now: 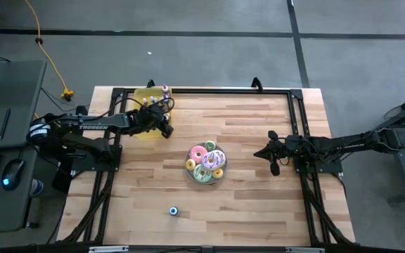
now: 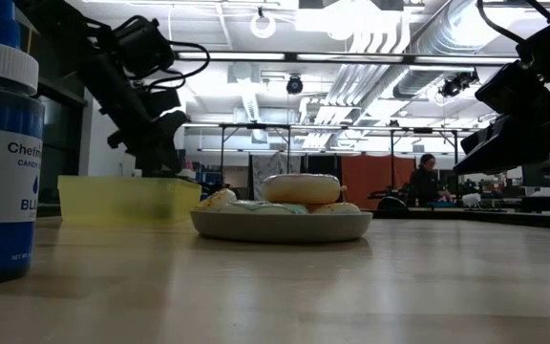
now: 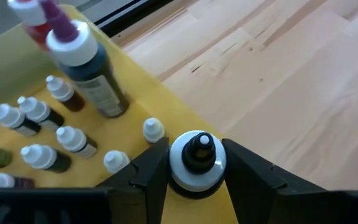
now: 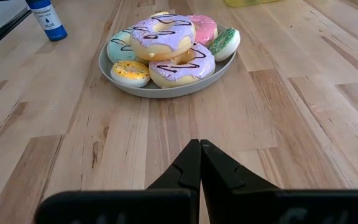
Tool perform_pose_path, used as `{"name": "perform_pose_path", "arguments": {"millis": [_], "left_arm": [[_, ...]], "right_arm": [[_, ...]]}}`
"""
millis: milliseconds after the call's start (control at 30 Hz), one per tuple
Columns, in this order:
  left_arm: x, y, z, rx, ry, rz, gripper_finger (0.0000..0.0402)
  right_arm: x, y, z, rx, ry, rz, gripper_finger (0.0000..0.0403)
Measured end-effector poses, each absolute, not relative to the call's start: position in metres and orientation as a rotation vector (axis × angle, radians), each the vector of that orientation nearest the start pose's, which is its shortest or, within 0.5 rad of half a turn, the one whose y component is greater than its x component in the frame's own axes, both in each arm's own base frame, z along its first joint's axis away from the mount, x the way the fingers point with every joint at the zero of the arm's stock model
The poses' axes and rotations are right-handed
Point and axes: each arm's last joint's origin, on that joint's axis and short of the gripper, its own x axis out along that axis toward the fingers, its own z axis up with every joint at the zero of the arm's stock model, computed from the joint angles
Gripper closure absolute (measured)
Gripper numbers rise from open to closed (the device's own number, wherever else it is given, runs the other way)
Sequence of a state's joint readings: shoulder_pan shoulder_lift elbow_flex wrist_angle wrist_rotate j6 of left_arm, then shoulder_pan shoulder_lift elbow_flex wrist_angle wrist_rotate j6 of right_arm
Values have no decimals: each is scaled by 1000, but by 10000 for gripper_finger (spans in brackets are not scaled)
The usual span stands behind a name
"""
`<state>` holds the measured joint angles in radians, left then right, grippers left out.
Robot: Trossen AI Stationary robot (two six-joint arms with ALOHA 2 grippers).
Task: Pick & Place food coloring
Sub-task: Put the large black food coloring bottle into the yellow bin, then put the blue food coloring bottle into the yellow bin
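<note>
Seen from overhead: pale wooden slatted table (image 1: 259, 176) with a black frame, two dark arms reaching in from either side. At upper left of the overhead picture, left gripper (image 1: 162, 125) over the near edge of a shallow translucent yellow plastic tray (image 1: 145, 98). In the left wrist picture, lower centre, fingers (image 3: 151, 177) pinching a small round bottle with a white shoulder and black nozzle cap (image 3: 196, 160), one finger on each side of the shoulder, over the yellow rim. Crowded in the tray behind, upper left of that picture: many tiny dropper bottles of food coloring (image 3: 42, 137) with white tips, plus a taller dark bottle with a purple tip (image 3: 82, 65) leaning among them. Likely light, rigid plastic, smooth and round, so apt to twist or slip; best taken across the wide shoulder or body, not the tapered nozzle. Tall and narrow, so easily toppled on release. One blue-labelled bottle with a blue cap (image 1: 174, 211) standing alone at lower centre of the overhead picture, well apart from the tray. Grey plate of colourful frosted doughnuts (image 1: 206, 164) mid-table. Right gripper (image 1: 273, 156) waiting at centre right, jaws pressed together, holding nothing.
</note>
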<state>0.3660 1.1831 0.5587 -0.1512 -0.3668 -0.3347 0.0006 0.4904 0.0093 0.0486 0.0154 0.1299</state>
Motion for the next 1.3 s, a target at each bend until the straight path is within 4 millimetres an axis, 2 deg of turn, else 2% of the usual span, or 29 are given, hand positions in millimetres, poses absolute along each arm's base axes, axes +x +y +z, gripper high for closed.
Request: {"name": "perform_pose_path", "arguments": {"millis": [133,467,667,800,967,1133,1300], "left_arm": [[205,89,188,-294,660,795,240],[205,90,190,-270,642,834,117],[202,91,205,-200,623,884,86],[204,94,235,-101,633,929,85],[211,90,286,-58,615,936,85],[210,81,334,-25,589,949,85],[205,64,370,2,597,898,85]], "right_arm": [[120,0,127,124,431,-42,402],[120,0,127,124,431,-42,402],[120,0,127,124,432,-43,402],[120,0,127,124,431,-43,402],[120,0,127,124,431,-43,402],[120,0,127,124,431,-42,402],[120,0,127,124,432,-42,402]]}}
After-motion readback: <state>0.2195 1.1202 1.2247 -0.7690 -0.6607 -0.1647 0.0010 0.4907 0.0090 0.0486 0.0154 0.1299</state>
